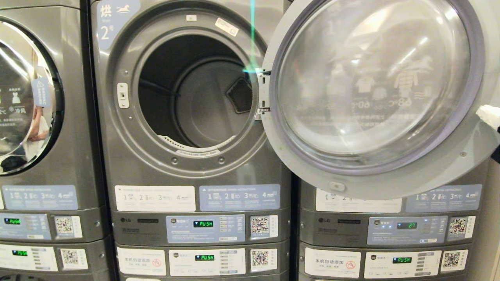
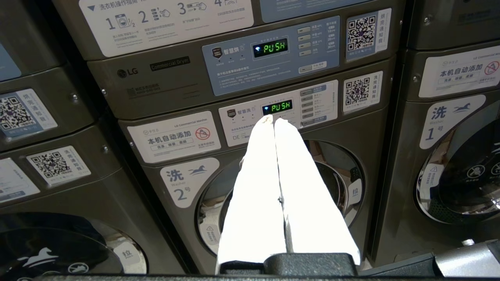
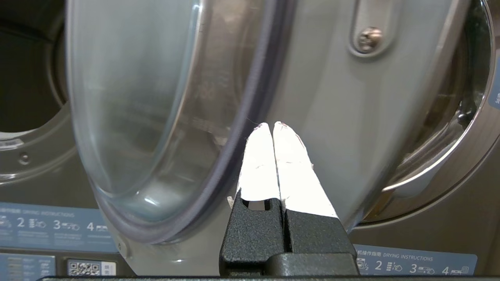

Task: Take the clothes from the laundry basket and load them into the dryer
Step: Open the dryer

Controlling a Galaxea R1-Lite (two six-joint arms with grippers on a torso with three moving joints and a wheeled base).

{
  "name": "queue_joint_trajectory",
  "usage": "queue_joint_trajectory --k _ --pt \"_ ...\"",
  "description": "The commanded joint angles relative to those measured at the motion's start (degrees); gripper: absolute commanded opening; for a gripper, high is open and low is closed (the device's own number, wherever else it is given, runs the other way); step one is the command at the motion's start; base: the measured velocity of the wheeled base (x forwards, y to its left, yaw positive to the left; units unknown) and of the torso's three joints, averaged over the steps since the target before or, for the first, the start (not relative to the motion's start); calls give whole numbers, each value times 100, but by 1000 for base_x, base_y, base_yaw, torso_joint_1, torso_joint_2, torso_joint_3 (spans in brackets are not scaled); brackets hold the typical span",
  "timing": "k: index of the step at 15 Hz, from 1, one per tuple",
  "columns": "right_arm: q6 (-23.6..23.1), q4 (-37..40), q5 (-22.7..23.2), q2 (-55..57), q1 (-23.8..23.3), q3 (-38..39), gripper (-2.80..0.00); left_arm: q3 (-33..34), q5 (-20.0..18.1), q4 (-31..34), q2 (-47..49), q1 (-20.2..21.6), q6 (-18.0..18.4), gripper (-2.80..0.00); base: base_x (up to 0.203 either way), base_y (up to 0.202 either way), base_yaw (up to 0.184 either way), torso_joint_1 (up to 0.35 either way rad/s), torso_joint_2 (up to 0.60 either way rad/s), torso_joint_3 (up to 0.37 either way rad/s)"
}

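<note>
Head view: dryer (image 1: 187, 117) marked 2 stands with its drum empty and its door (image 1: 375, 93) swung wide to the right. Right pincer (image 3: 272, 125) has its white fingers pressed together, tips at the door's grey inner rim beside the glass. Left pincer (image 2: 274, 121), fingers also together, points at the washer panel (image 2: 277, 111) below. No clothes or basket in any view.

- A self-service laundromat: stacked grey commercial machines stand side by side in a row.
- The dryer (image 1: 191, 105) numbered 2 sits above a washer (image 2: 273, 195), also numbered 2, just beyond the left fingers (image 2: 258, 171).
- Each unit carries QR payment stickers (image 1: 264, 226), numbered instruction labels (image 1: 239, 197) and a green display, reading "PUSH" on all but the right-hand dryer, which shows "27".
</note>
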Motion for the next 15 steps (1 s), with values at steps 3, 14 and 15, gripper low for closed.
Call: queue_joint_trajectory --k 3,14,15 --pt "25 -670 -156 618 1 -18 -280 2 -27 -8 15 20 -111 -280 0 0 0 0 0 0" --pt "-54 399 -121 -2251 409 3028 -280 -3 15 11 -120 935 -235 -280 0 0 0 0 0 0" --pt "-50 694 -131 -2735 409 3348 -280 -6 1 11 -318 914 -223 -280 0 0 0 0 0 0"
